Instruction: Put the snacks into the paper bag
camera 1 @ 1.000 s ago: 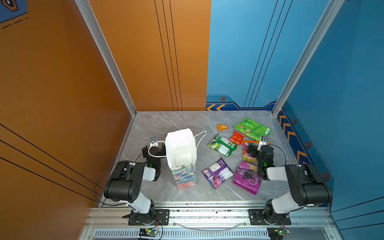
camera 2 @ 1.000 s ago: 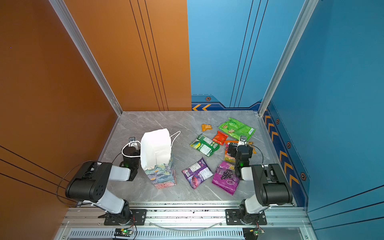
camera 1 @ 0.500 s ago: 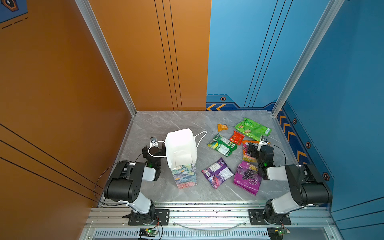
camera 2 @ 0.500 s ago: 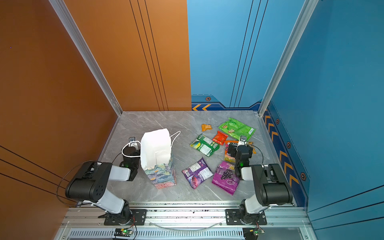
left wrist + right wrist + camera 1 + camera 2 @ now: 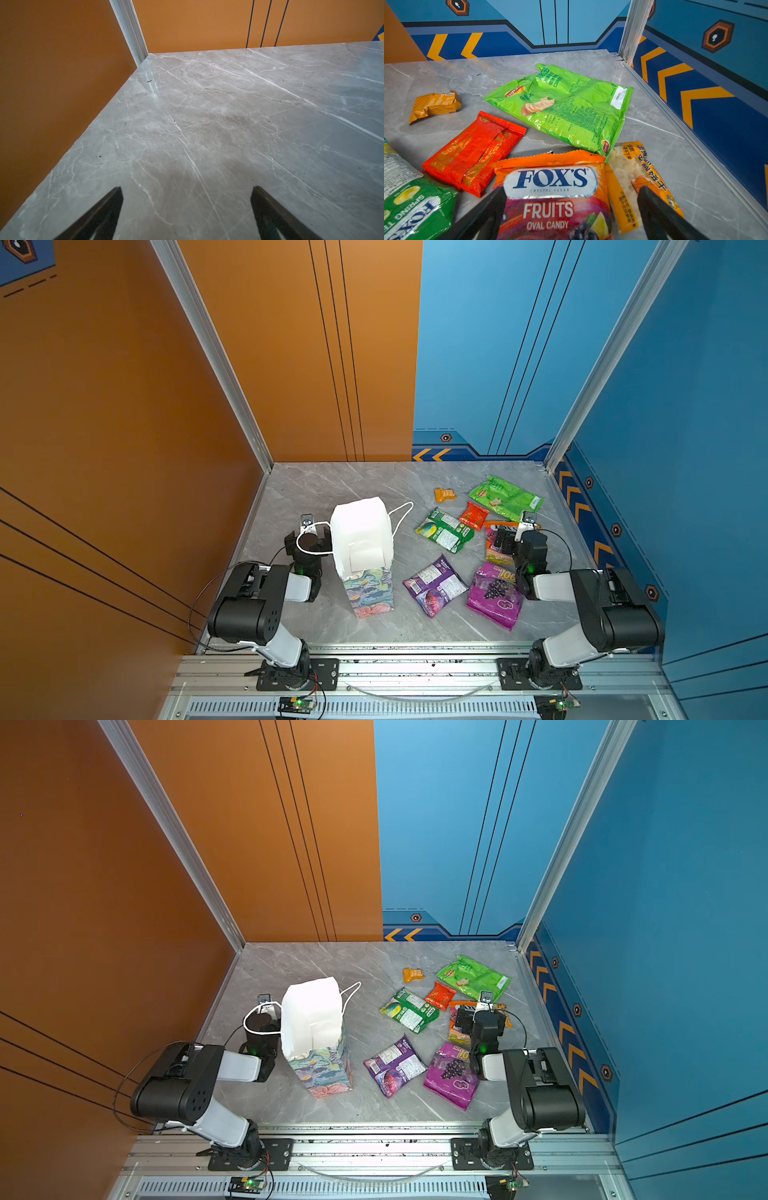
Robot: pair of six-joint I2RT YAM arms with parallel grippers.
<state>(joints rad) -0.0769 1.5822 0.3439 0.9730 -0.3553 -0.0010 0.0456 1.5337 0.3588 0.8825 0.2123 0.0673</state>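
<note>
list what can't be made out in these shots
- Paper bag inside: in both top views the white interior is washed out, so I cannot tell whether anything lies in it.
- Fruit candy packet: in the top views it is mostly under the right claw. In the right wrist view the edge cuts off its bottom.
- Left claw: in the top views its own wrist hides part of it. The left wrist view shows only its tips.
- Purple packet print: too small to read.

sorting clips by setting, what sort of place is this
Probably a staged robot test booth, not a home or shop: a left arm and right arm bolted to an aluminium rail, and a marble-look tabletop boxed in by an orange panel and a blue panel.
</note>
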